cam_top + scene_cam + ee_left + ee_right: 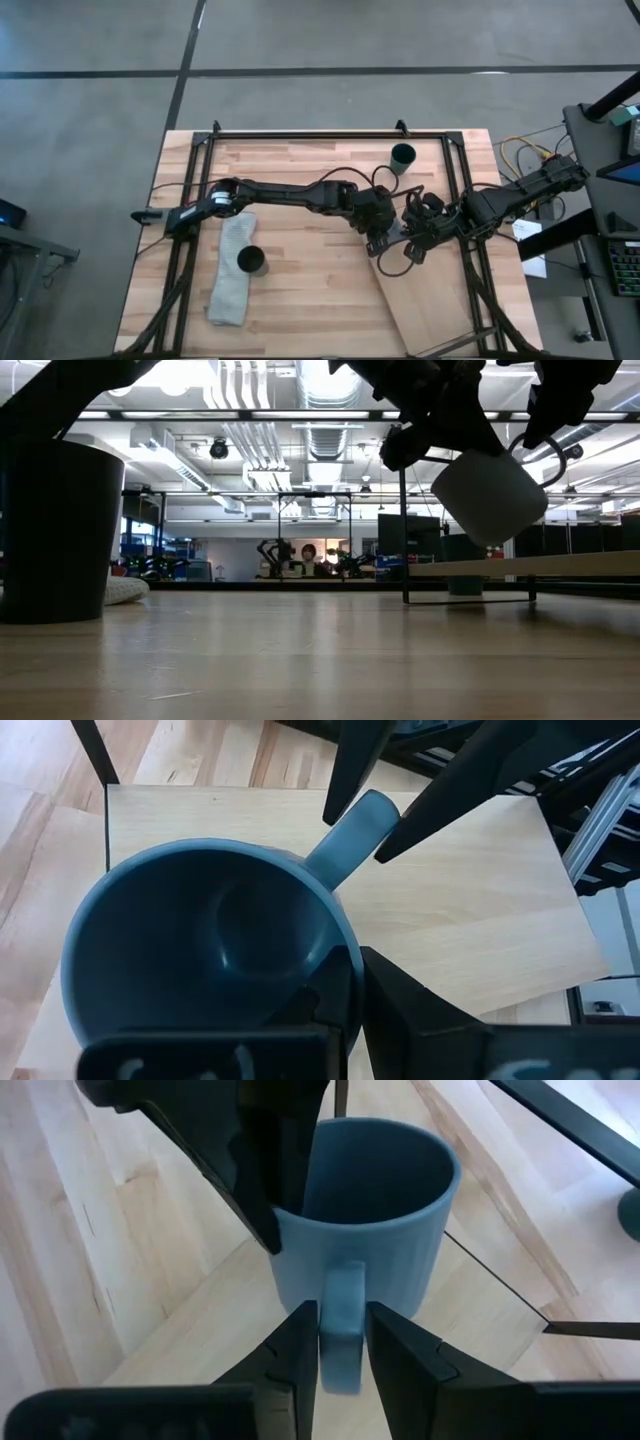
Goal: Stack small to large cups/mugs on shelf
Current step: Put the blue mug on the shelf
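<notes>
A blue-grey mug (200, 940) with a side handle hangs tilted in the air between my two grippers, above the pale wooden shelf board (435, 300); it also shows in the low view (490, 495). My left gripper (345, 990) is shut on its rim. My right gripper (342, 1330) is part open around its handle. In the high view the arms hide the mug. A dark teal-green cup (402, 157) stands upright on the tabletop at the far side. A black cup (250, 261) stands upright at the left, beside a grey cloth. My left gripper holds the mug's rim (335, 955) on the side next to the handle, one finger inside the cup and one outside on the wall (285, 1230). The mug is lifted clear, tilted. My right gripper is about to pinch the mug's handle (342, 1295) between its two fingers, one finger at each flat side. The fingers (350, 780) come at it from the table's right, mostly from above. The mug is clear of the board below.
The shelf board lies slanted at the near right, its dark wire frame (470, 598) at one end. A grey folded cloth (230, 275) lies at the near left. Dark frame rails (300, 136) run along the table's far and side edges.
</notes>
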`<control>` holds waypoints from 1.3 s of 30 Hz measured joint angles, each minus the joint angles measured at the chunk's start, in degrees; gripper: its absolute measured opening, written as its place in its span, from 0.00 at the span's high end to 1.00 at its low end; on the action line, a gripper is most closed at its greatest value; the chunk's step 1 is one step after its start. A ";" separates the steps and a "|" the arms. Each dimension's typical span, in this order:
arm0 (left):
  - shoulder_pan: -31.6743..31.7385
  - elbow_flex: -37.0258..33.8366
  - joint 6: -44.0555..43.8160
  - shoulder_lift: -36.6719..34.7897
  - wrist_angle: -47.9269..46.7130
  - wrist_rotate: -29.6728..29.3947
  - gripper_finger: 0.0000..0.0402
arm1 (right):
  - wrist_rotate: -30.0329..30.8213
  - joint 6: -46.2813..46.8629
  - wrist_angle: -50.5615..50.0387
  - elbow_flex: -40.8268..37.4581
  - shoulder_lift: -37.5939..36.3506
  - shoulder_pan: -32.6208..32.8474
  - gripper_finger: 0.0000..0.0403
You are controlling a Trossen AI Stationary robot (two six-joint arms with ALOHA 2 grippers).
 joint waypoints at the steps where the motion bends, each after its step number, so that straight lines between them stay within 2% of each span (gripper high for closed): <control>1: 0.00 0.00 0.01 0.00 0.59 0.12 1.00 | -0.01 -0.01 0.00 -0.06 0.00 0.00 0.80; 4: 0.01 0.00 0.02 0.00 0.88 0.55 1.00 | 0.00 0.04 0.15 -0.27 0.27 0.00 0.81; 10: 0.04 -0.02 0.02 0.00 0.67 0.75 1.00 | 0.07 -0.05 0.20 -0.48 1.43 0.00 0.89; 20: 0.17 -0.50 2.60 0.02 0.37 0.81 0.99 | 0.15 0.17 0.23 -0.53 1.46 -0.02 0.89; 27: 0.71 -0.63 3.13 0.02 -0.52 1.18 0.85 | 0.54 2.01 -0.38 -0.57 1.36 0.07 0.89; 31: 0.84 -0.68 2.82 -0.51 -0.54 1.13 0.77 | 4.77 4.59 -0.35 -0.64 0.35 1.57 0.89; 39: 0.98 -0.61 2.84 -5.25 0.11 0.66 0.77 | 7.95 10.73 0.34 -6.13 -3.50 6.93 0.89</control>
